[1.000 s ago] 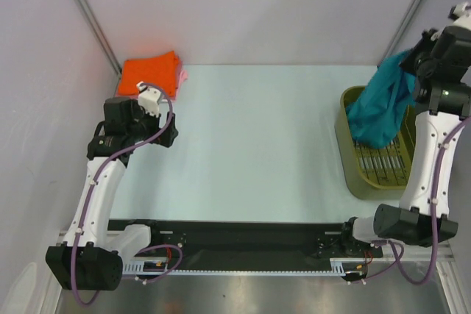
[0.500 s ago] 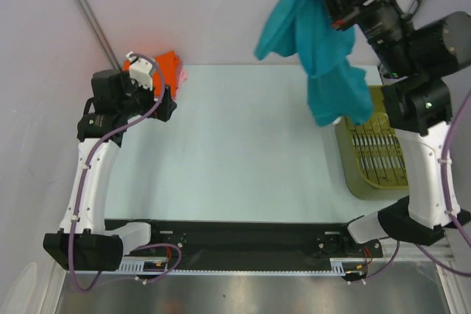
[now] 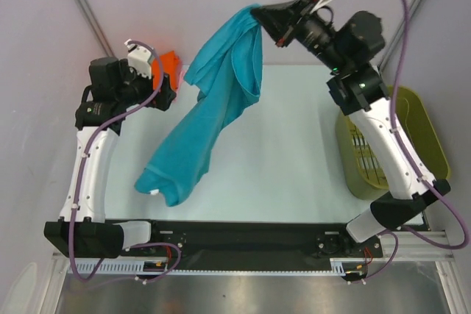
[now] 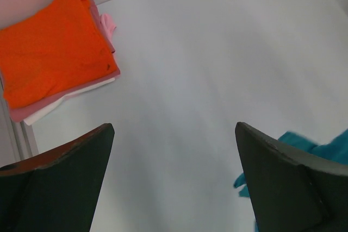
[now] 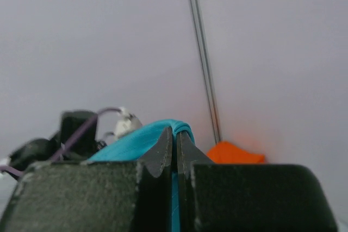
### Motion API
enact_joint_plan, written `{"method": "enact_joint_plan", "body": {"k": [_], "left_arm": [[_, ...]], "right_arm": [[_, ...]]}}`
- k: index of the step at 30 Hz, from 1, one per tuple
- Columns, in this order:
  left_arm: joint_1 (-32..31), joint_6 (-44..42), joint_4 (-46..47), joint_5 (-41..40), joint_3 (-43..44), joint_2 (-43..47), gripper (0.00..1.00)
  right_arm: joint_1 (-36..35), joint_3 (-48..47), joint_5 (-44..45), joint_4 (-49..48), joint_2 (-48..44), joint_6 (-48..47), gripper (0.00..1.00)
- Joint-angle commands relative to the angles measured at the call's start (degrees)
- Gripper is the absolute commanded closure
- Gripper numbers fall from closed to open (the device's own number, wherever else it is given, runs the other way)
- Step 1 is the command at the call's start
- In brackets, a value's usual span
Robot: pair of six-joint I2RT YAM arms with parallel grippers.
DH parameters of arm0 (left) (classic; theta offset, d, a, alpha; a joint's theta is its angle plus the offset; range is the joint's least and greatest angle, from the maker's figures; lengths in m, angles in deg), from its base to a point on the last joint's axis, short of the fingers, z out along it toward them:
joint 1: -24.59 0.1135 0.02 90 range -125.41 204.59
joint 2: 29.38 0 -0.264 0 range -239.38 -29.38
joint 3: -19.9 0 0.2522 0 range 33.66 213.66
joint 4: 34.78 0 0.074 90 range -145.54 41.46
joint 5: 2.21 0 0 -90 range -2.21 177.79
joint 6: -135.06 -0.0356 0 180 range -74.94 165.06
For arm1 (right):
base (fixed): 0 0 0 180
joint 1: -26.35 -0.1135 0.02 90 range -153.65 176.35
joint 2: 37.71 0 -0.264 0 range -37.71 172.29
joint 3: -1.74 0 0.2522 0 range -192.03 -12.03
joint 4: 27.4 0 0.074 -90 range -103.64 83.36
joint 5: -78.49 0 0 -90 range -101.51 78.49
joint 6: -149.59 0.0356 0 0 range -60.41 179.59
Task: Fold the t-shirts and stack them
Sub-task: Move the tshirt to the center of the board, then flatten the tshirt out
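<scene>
My right gripper (image 3: 261, 14) is shut on the teal t-shirt (image 3: 213, 115) and holds it high over the table's back middle. The shirt hangs down and left, its lower end reaching the table near the front left. In the right wrist view the teal cloth (image 5: 136, 140) is pinched between the closed jaws. My left gripper (image 3: 165, 93) is open and empty beside the folded stack at the back left. The stack (image 4: 54, 47) has the orange shirt on top, with pink (image 4: 103, 23) and white (image 4: 49, 110) below. A teal corner (image 4: 326, 150) shows at the right of the left wrist view.
The olive-green plastic basket (image 3: 423, 119) stands at the table's right edge. A metal frame post (image 3: 88, 12) runs up the back left wall. The black rail (image 3: 235, 244) with the arm bases lies along the near edge.
My right arm has swung the teal shirt from over the basket leftward across the table, and the shirt now trails down to the front left. My left arm has shifted slightly.
</scene>
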Motion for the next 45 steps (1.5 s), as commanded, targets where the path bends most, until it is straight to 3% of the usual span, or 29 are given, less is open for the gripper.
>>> {"method": "enact_joint_plan", "body": {"k": [1, 5, 10, 12, 13, 14, 15, 18, 19, 23, 26, 31, 38, 39, 40, 43, 44, 45], "left_arm": [[0.29, -0.7, -0.31, -0.25, -1.91, 0.62, 0.0], [0.29, -3.86, 0.84, -1.13, -11.03, 0.97, 0.0], [0.29, -8.09, 2.67, 3.35, -17.73, 1.24, 0.0], [0.29, -8.61, 4.26, 3.09, -19.84, 0.89, 0.0], [0.21, -8.71, 5.57, 2.48, -20.37, 0.28, 0.0], [0.12, -8.71, 6.02, 1.26, -20.81, -0.34, 0.0], [0.12, -8.79, 6.11, 0.72, -20.81, -1.04, 0.0], [-0.06, -11.16, 4.8, -0.86, -20.55, -6.12, 0.01], [-0.14, -11.78, 3.58, -1.56, -20.55, -7.37, 0.03], [-1.02, -14.51, -1.18, -4.55, -22.03, -12.56, 0.21], [-1.38, -16.17, -2.06, -5.78, -26.5, -11.51, 0.21], [-2.08, -20.04, -3.29, -13.23, -32.14, -9.14, 0.18], [-3.13, -23.55, -3.56, -14.92, -39.96, -8.61, 0.22], [-3.22, -23.82, -2.95, -15.54, -40.41, -8.96, 0.26], [-3.22, -24.09, -1.98, -16.15, -40.67, -9.22, 0.38], [-3.13, -24.44, -1.53, -16.95, -39.98, -10.19, 0.6], [-3.13, -24.35, -1.27, -17.12, -38.76, -10.54, 0.79], [-3.13, -24.26, -1.01, -18.17, -38.05, -11.24, 0.92]], "right_arm": [[-0.28, 8.55, 3.08, 0.11, 2.4, -4.92, 1.0], [-0.11, 9.72, 6.85, 8.28, 12.32, -10.03, 1.0], [1.46, -6.6, 10.45, 19.09, 32.67, -11.27, 0.97], [2.52, -15.11, 15.37, 26.12, 38.33, -9.78, 0.73], [3.14, -23.16, 16.95, 28.93, 41.4, -8.47, 0.66], [4.19, -27.16, 19.4, 33.92, 45.35, -7.84, 0.47], [4.63, -29.46, 20.21, 35.79, 46.35, -7.49, 0.37], [4.81, -22.84, 21.98, 35.74, 41.02, -9.58, 0.28], [4.55, -12.45, 23.63, 34.16, 38.47, -10.46, 0.28], [3.5, 9.55, 20.07, 24.59, 25.98, -13.2, 0.29], [3.58, 15.76, 17.32, 24.73, 23.24, -13.99, 0.3], [4.2, 14.99, 18.02, 26.06, 29.28, -13.29, 0.3], [5.34, 4.62, 16.44, 30.71, 41.41, -12.32, 0.34], [5.34, 4.01, 15.83, 30.89, 42.13, -12.15, 0.37], [5.43, 3.22, 14.0, 31.06, 42.75, -12.14, 0.39], [5.78, 3.56, 13.63, 31.07, 43.98, -12.06, 0.65], [6.39, 4.43, 13.63, 31.15, 43.9, -11.53, 0.8], [6.83, 4.96, 13.54, 31.41, 43.63, -11.18, 0.88]]}}
